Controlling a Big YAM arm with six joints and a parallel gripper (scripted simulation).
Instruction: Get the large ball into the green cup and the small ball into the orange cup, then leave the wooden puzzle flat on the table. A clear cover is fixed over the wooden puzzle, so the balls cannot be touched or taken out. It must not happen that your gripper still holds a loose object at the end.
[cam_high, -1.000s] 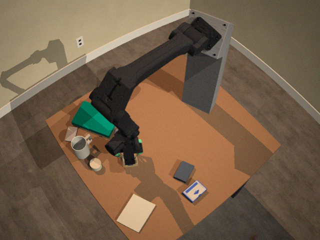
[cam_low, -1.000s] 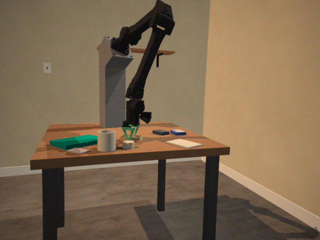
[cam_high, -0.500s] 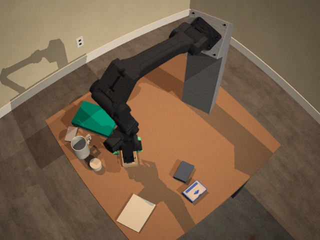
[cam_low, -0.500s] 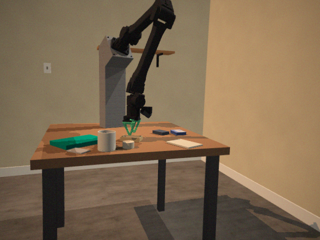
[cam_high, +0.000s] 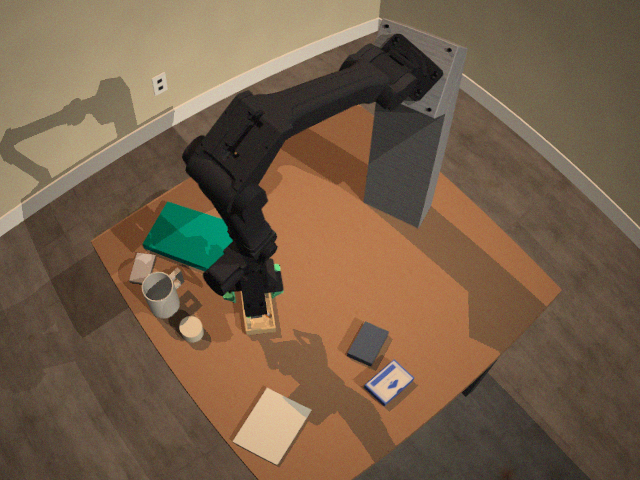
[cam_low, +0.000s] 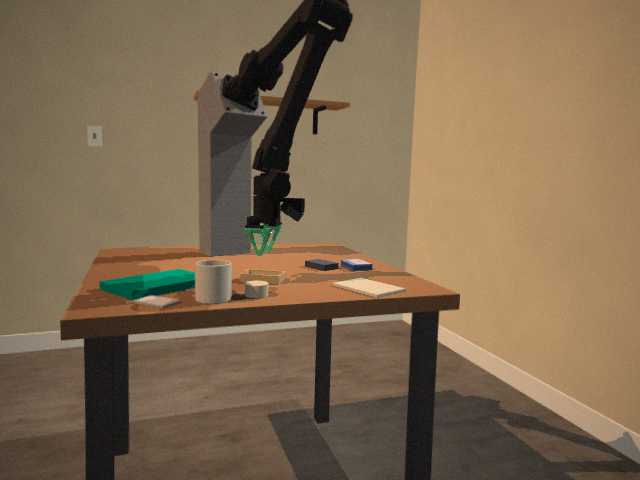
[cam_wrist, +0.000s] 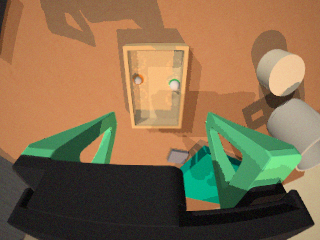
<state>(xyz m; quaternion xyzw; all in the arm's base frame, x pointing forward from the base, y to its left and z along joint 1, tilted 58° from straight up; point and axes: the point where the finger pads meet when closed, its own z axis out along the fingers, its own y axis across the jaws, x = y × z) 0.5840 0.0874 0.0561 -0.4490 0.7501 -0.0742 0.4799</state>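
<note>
Above the table, your gripper is hovering with its fingers standing well apart and nothing between them. Under it, the wooden puzzle is lying flat on the table.

In the wrist view, the large ball is showing at the green cup, and the small ball is showing at the orange cup. So, in my judgement, you are being at the last step, the leaving of the puzzle. If both balls are truly sitting inside, the next move is asking only for a straight rise, fingers open, without brushing the walls; if one is not, you are needing another careful tilt.

The balls are appearing very small, so I cannot tell surely if they are seated. The clear cover is hardly showing. In the top view, the arm is hiding much of the puzzle, and the exterior view is not showing the balls.

The gripper is rising, and the wooden puzzle is now lying lower beneath its fingertips, well apart.
</note>
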